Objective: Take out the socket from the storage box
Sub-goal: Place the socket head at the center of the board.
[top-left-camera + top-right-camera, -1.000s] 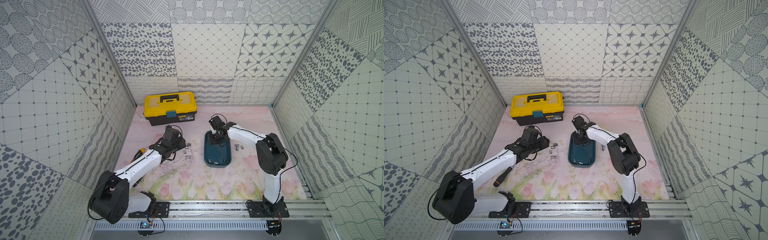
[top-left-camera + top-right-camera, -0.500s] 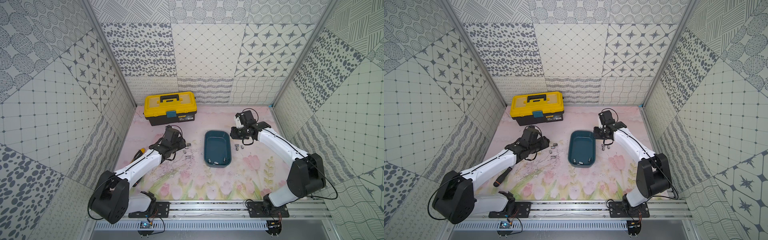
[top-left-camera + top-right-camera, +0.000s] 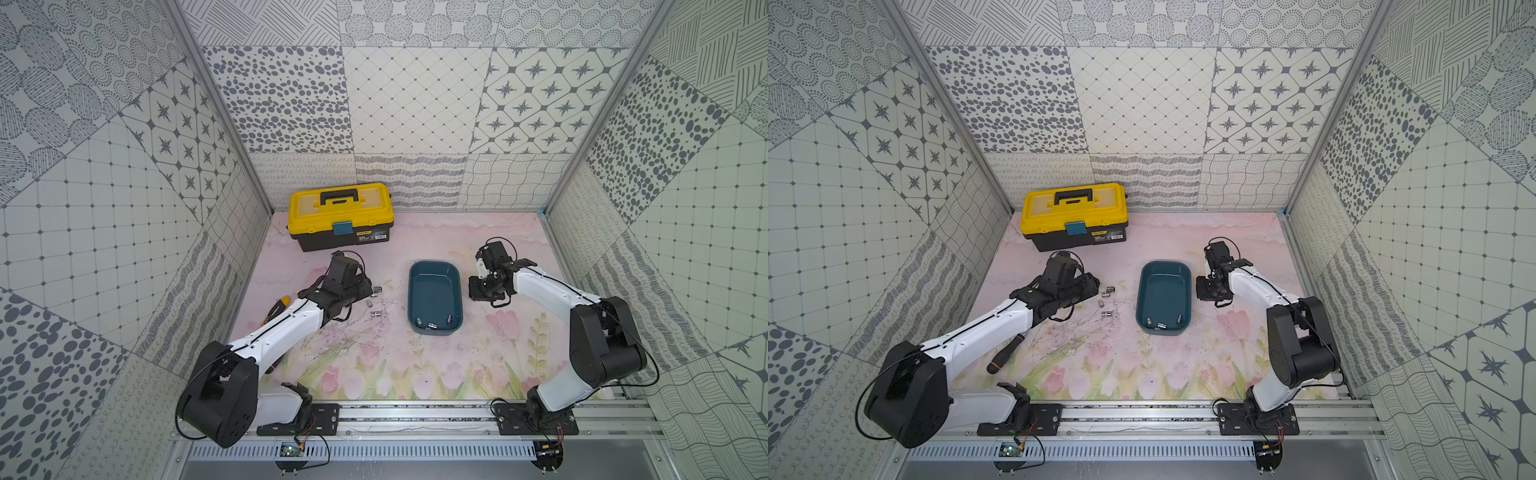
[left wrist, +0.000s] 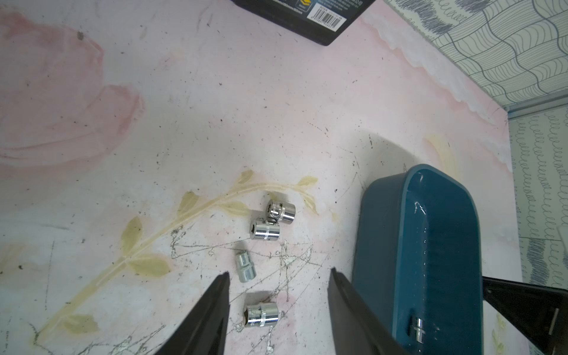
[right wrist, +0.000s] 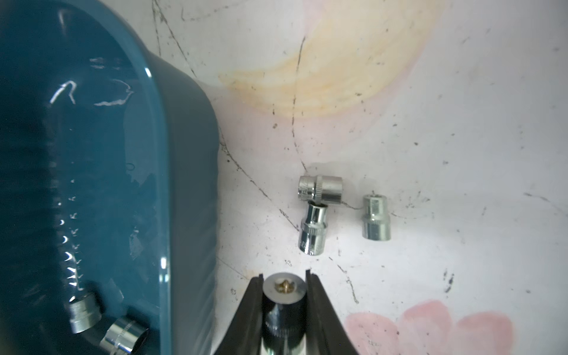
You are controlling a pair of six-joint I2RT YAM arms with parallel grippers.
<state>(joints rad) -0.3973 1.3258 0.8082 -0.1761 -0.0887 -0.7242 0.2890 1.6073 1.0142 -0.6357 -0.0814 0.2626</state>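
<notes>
The right pincer (image 5: 284, 274) clamps a socket (image 5: 284, 307) outside the storage box (image 5: 163, 184); three sockets (image 3: 432, 325) lie inside; the left pincer (image 4: 279, 271) hangs half-open, empty.

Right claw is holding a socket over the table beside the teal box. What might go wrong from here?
1. The right claw holds the socket close to three loose sockets; released here, it may strike and scatter them.
2. The storage box wall stands close beside the claw; reaching in for the sockets left inside might clip its rim.

Sockets (image 3: 432, 325) lie in the storage box (image 3: 434, 286), toolbox (image 3: 340, 208) behind.
</notes>
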